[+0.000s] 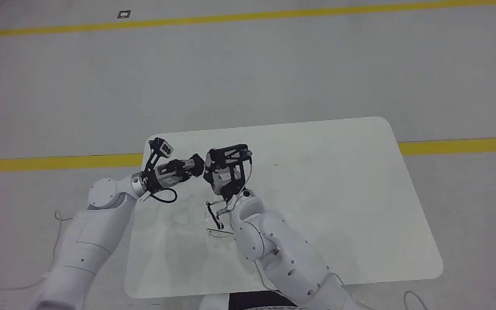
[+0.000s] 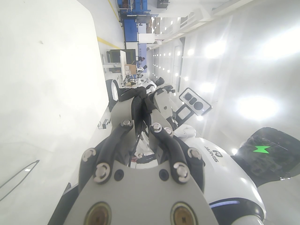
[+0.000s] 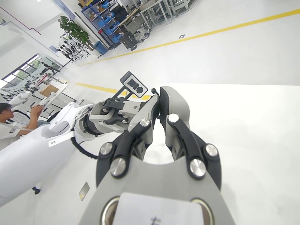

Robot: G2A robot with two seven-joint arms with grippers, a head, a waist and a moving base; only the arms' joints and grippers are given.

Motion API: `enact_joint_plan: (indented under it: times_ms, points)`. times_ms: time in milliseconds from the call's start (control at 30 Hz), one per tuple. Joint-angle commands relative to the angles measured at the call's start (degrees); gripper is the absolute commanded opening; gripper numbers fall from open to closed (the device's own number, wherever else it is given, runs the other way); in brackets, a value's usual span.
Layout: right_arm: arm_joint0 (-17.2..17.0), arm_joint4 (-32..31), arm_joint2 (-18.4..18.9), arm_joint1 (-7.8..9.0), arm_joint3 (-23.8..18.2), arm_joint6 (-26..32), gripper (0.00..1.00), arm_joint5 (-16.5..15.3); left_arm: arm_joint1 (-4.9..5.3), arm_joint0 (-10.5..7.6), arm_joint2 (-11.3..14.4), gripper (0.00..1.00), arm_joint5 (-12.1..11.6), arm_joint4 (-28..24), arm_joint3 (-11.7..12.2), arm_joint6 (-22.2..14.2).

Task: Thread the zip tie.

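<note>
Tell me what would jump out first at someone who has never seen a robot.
Two white arms meet tip to tip above the white table, the left end effector close against the right end effector. Toward the robot from them, a thin black loop, probably the zip tie, shows against the tabletop. A yellow line crosses the grey floor beyond.

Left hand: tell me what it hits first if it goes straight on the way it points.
The right hand, most likely. The left hand points straight at it, tip to tip; whether there is any gap between them is unclear.
</note>
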Motion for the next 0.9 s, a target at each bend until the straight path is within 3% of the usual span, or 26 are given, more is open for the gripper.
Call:
enact_joint_plan:
  times_ms: [0,233,467,533,600,867]
  points:
    - [-0.67,0.53,0.77,0.16,-0.86,-0.19,1.00,-0.27,0.00,0.00,0.00,0.00,0.00,0.00,0.00,0.00]
    - [-4.25,2.05,4.38,1.41,-4.95,1.66,1.00,-4.92,0.00,0.00,0.00,0.00,0.00,0.00,0.00,0.00]
    - [-4.25,2.05,4.38,1.41,-4.95,1.66,1.00,-4.92,-0.03,0.07,0.06,0.00,0.23,-0.18,-0.07,0.36]
    - [-4.32,2.27,4.45,1.42,-4.91,1.63,1.00,-4.96,-0.24,0.36,0.27,0.00,3.13,-2.61,-0.36,2.08]
    - [-4.98,6.79,5.81,1.49,-5.06,1.99,1.00,-6.44,-0.31,0.21,-0.17,0.00,5.08,-5.52,0.54,1.26]
    - [-5.45,30.90,11.17,1.81,-2.81,9.20,1.00,-15.73,-1.20,-1.67,-0.12,0.00,12.46,-18.39,8.10,-9.33]
